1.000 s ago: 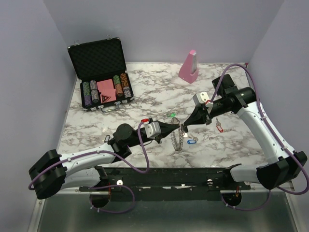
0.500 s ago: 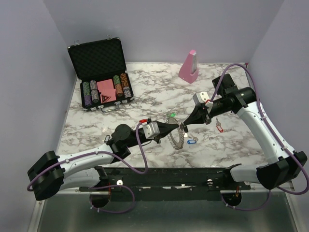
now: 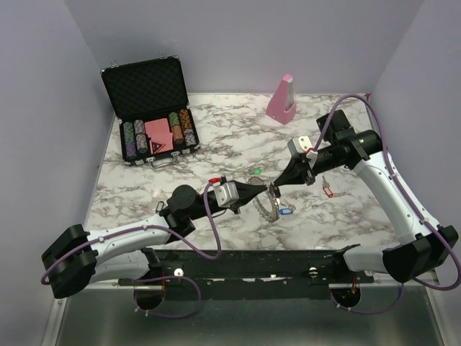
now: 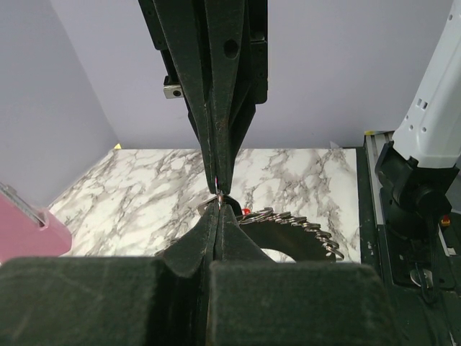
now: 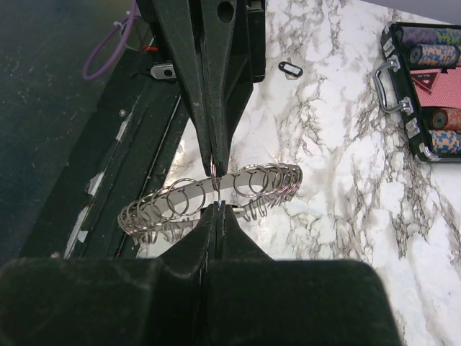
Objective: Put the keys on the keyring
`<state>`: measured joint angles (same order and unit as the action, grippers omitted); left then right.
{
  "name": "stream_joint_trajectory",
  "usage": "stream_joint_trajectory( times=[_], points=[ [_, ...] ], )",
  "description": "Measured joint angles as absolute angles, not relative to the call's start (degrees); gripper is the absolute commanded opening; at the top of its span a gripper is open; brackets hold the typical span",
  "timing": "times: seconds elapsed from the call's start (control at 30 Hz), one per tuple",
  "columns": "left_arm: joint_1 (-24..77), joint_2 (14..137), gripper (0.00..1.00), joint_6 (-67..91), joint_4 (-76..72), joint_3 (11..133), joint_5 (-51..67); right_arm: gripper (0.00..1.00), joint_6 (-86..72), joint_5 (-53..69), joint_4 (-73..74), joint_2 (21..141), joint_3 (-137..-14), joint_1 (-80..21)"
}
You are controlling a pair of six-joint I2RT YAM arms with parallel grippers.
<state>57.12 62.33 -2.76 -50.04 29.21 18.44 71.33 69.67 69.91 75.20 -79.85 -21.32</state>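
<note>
The grey keyring (image 3: 269, 207) is held well above the table at centre; its loops show in the right wrist view (image 5: 180, 202) and the left wrist view (image 4: 302, 223). My left gripper (image 3: 267, 191) and right gripper (image 3: 273, 188) meet tip to tip over it. Both are shut, pinching the same small loop on the ring's rim from opposite sides (image 5: 216, 189). A blue-tagged key (image 3: 287, 210) lies on the table well below the ring. A red-tagged key (image 3: 328, 192), a green one (image 3: 257, 172) and a black tag (image 5: 290, 69) lie loose on the marble.
An open black case of poker chips (image 3: 155, 133) stands at the back left. A pink wedge block (image 3: 282, 99) stands at the back centre. Purple walls close in the left, back and right sides. The black rail (image 3: 245, 263) runs along the near edge.
The keyring has tipped from standing edge-on to lying flatter between the grippers. The blue key stayed where it was. Both grippers stayed pinched together, nearly still.
</note>
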Motion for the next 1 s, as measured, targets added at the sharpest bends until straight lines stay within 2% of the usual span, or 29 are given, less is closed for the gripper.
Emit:
stream_joint_trajectory(
  times=[1.0],
  points=[
    [57.1, 61.9, 0.00, -4.1, -49.5, 29.1, 17.7, 0.01, 69.0, 69.8, 68.8, 75.2, -79.9, -21.3]
  ],
)
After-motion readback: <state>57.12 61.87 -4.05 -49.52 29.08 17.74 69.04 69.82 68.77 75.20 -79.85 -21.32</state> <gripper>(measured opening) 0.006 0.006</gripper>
